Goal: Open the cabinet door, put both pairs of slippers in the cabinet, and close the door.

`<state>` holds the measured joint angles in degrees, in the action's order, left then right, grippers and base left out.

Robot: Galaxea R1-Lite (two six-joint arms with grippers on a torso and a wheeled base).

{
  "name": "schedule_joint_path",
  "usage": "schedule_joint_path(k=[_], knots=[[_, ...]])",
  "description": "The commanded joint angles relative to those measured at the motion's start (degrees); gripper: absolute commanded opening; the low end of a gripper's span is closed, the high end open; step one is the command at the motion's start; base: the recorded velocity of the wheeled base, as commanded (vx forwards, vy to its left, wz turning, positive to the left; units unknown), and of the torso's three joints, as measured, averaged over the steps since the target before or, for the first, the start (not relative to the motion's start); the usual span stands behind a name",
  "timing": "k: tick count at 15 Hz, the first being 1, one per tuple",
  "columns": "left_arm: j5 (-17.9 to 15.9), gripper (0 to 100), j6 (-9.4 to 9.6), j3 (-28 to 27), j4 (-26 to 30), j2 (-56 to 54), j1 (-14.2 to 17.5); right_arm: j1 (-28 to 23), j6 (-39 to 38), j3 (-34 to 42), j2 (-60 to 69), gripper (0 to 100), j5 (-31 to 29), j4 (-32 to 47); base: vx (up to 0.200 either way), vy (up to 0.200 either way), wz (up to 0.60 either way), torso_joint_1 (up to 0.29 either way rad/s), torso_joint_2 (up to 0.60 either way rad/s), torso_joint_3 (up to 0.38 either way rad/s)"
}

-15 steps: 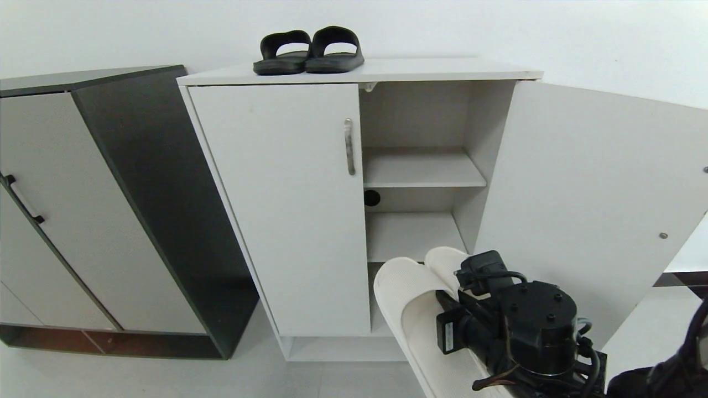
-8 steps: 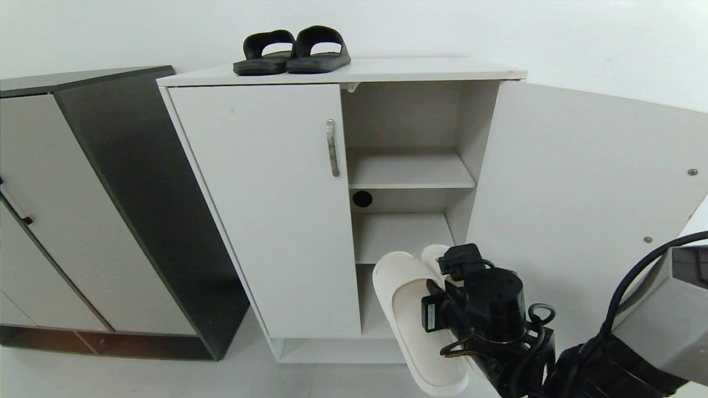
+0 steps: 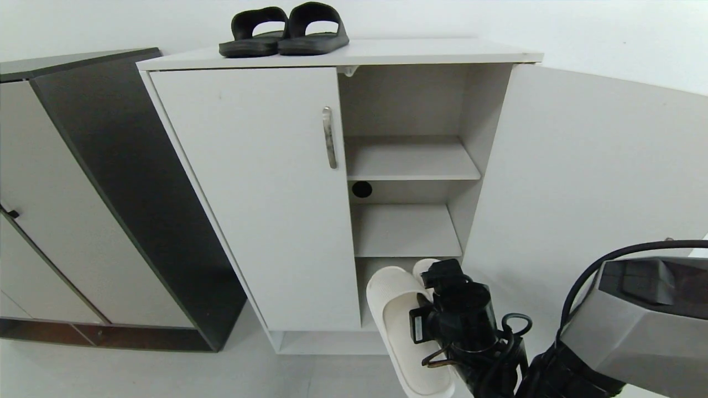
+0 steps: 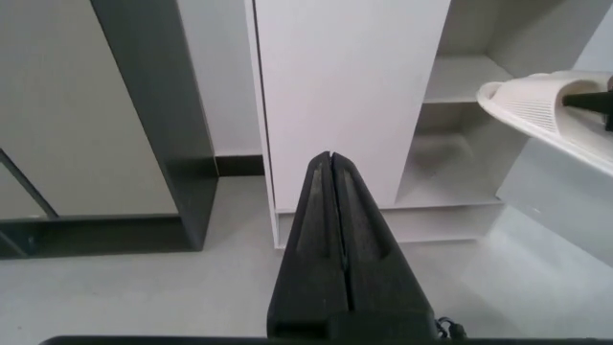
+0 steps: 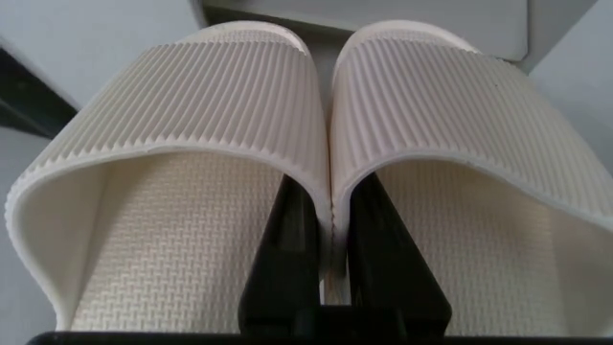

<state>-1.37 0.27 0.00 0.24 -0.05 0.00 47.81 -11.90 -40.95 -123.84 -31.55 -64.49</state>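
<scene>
My right gripper (image 3: 428, 301) is shut on the inner straps of a pair of white slippers (image 3: 395, 315), held side by side low in front of the open right half of the white cabinet (image 3: 354, 55), toes toward the bottom compartment. In the right wrist view the two ribbed white slippers (image 5: 316, 163) sit either side of my right gripper (image 5: 330, 249). A pair of black slippers (image 3: 285, 30) rests on the cabinet top at the left. The right cabinet door (image 3: 586, 188) stands swung wide open. My left gripper (image 4: 330, 206) is shut on nothing, low above the floor before the closed left door (image 4: 350, 86).
The left door (image 3: 249, 188) with its metal handle (image 3: 329, 137) is closed. Two bare shelves (image 3: 409, 160) sit inside the open half. A dark-sided cabinet (image 3: 110, 188) stands close on the left. Pale floor (image 3: 166, 376) lies in front.
The head view has shifted nearer the cabinet. My right gripper with the white slippers has sunk lower, from level with the lower shelf down toward the bottom compartment.
</scene>
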Motion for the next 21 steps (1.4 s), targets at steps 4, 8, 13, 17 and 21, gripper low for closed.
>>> schedule_joint_path(k=[4,8,13,17,21], knots=[[0.0,0,0.26,0.0,0.0,0.1,0.0,0.1,1.4,-8.8,-6.7,0,-5.6,0.0,0.0,0.0,0.0,0.001,0.0,-0.194],[0.0,0,0.26,0.0,0.0,0.1,0.0,-0.6,1.7,-12.2,-8.3,0,-8.3,-0.1,0.0,0.0,0.0,0.002,0.0,-0.201],[0.0,0,0.17,0.0,0.0,0.1,0.0,-0.9,11.1,-10.7,-8.4,0,-9.8,-13.3,0.0,0.0,0.0,-0.001,0.0,-0.117],[0.0,0,0.17,0.0,0.0,0.1,0.0,-1.1,14.6,-10.6,-11.2,0,-11.4,-20.5,0.0,0.0,0.0,0.0,0.0,0.0],[0.0,0,0.26,0.0,-0.1,0.1,0.0,-1.3,14.4,-11.1,-12.0,0,-11.5,-20.7,0.0,0.0,0.0,0.0,0.0,0.0]])
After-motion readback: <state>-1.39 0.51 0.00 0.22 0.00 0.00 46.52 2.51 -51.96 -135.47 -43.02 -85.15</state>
